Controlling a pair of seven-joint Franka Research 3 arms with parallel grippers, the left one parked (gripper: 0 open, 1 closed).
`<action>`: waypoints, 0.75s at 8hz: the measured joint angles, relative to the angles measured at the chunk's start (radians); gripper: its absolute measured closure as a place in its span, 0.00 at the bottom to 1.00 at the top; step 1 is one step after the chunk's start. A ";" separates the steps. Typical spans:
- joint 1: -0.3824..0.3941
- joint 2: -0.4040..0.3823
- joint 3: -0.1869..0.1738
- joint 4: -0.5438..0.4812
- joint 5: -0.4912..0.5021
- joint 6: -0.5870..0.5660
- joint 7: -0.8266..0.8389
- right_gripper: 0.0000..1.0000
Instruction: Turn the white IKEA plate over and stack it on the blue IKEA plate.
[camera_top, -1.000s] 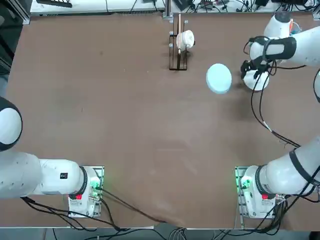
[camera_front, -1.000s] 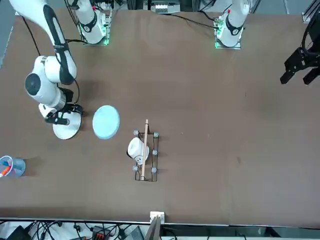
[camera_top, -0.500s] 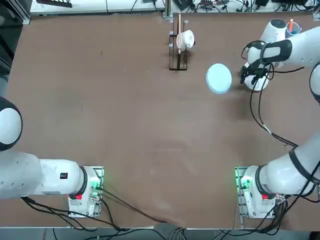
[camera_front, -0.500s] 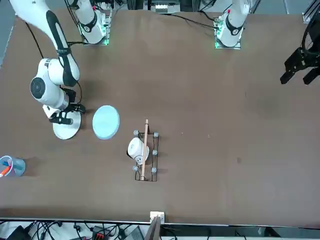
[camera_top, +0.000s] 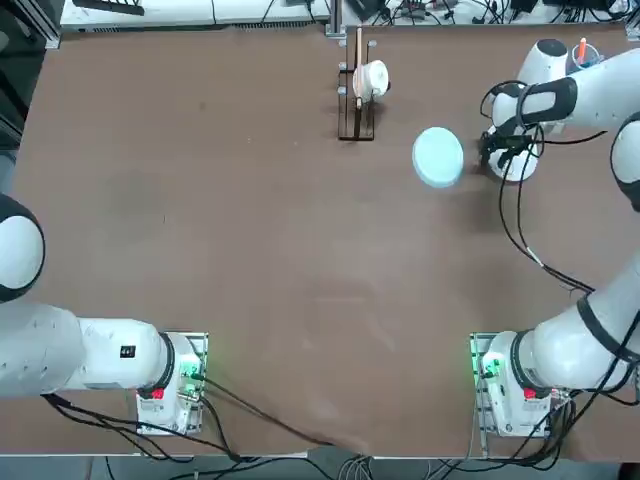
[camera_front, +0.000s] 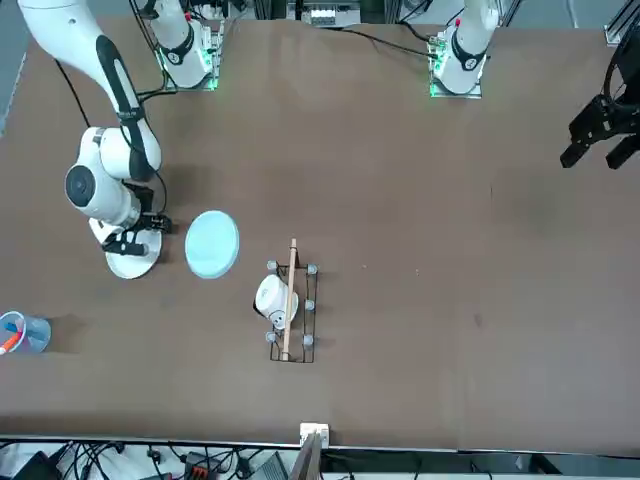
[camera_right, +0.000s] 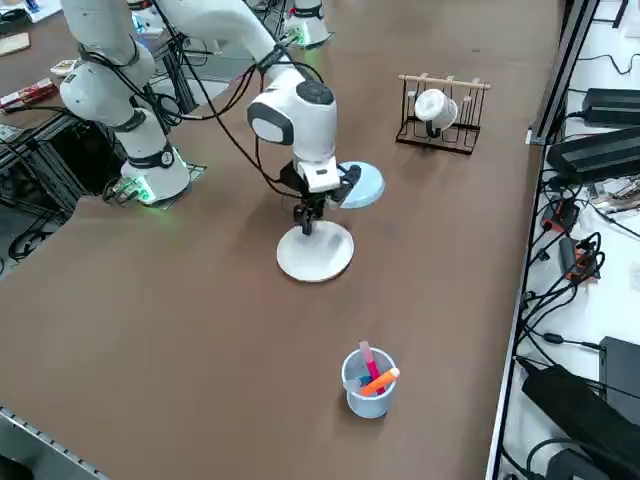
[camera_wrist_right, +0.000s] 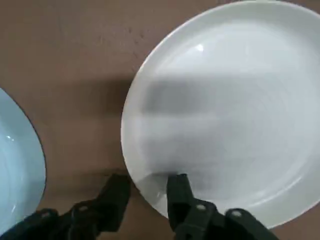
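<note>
Right claw (camera_wrist_right: 145, 192) straddles the white IKEA plate (camera_wrist_right: 225, 110) rim, fingers either side.

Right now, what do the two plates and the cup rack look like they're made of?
White plate: likely plastic, smooth with a soft highlight, thin rim straddled by the right claw.
Blue plate: probably the same plastic, pale, matte-glossy.
Rack: dark wire frame, wooden top bar.

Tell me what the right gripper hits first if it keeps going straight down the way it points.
The right gripper points down with its fingers straddling the rim of the white IKEA plate, one inside, one outside. Going on, it would likely meet that rim or the table right beside it; depth is unclear.
</note>
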 joint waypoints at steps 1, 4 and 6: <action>0.000 0.003 0.000 0.001 -0.001 0.000 -0.002 0.54; 0.000 0.004 0.001 0.015 -0.003 -0.001 -0.025 0.91; 0.000 -0.004 0.001 0.076 -0.006 -0.059 -0.030 0.96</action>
